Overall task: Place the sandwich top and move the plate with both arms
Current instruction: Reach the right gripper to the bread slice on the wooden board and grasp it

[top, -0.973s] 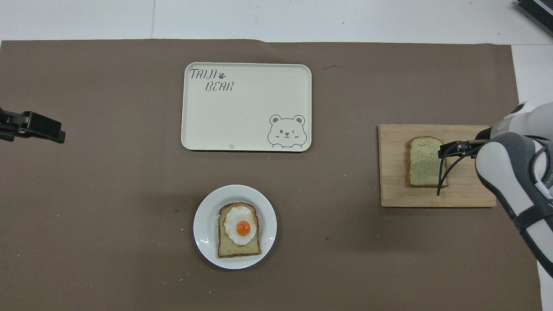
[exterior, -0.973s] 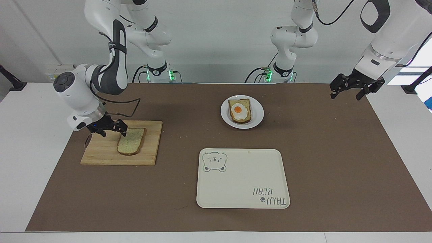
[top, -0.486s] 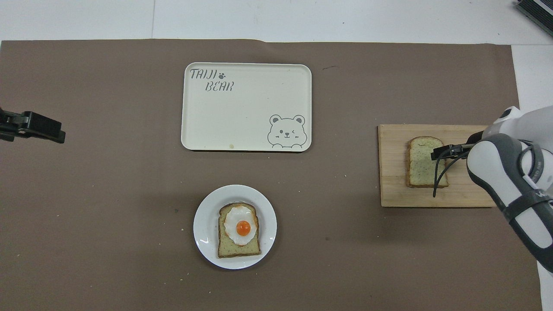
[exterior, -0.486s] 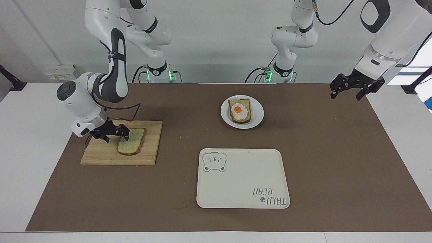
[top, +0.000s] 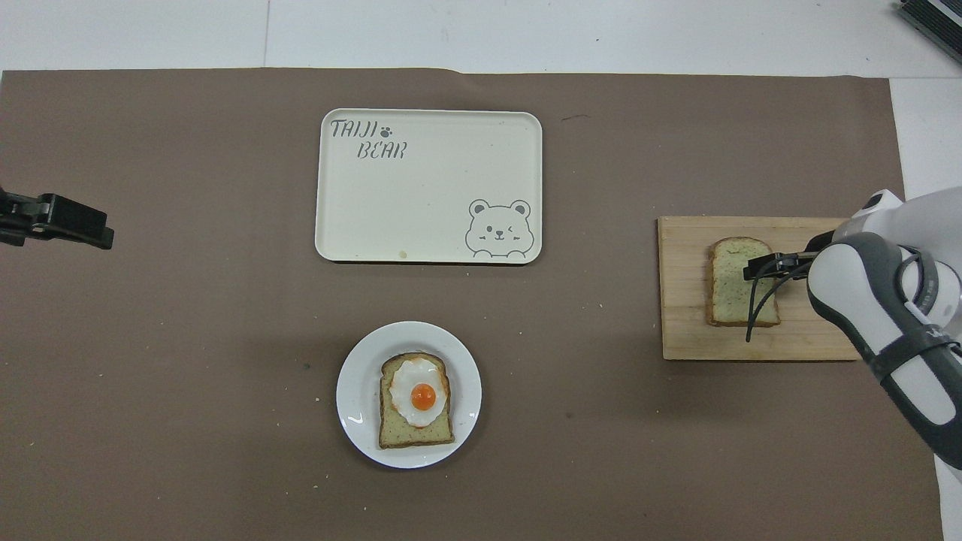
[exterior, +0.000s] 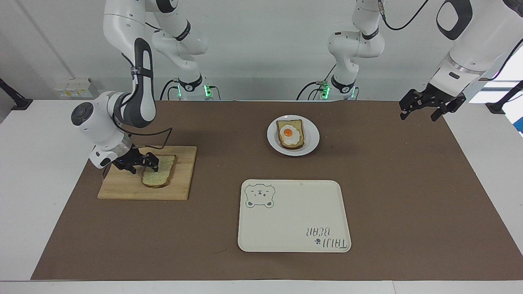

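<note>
The sandwich top (exterior: 160, 174) (top: 730, 293), a plain speckled slice, lies flat on a wooden board (exterior: 122, 188) at the right arm's end of the table. My right gripper (exterior: 145, 163) (top: 760, 264) is down at the slice's edge that faces that end of the table, touching or almost touching it. The white plate (exterior: 313, 137) (top: 353, 391) holds a bread slice with a fried egg (exterior: 290, 134) and sits near the robots at mid-table. My left gripper (exterior: 423, 108) (top: 71, 224) waits open in the air over the mat's side at the left arm's end, holding nothing.
A cream rectangular tray with a bear print (exterior: 294, 216) (top: 428, 188) lies farther from the robots than the plate. A brown mat (exterior: 388, 183) covers the table. A black cable loops from the right wrist over the board.
The right gripper has sunk lower at the edge of the plain slice on the board. The left arm, the plate and the tray have not moved.
</note>
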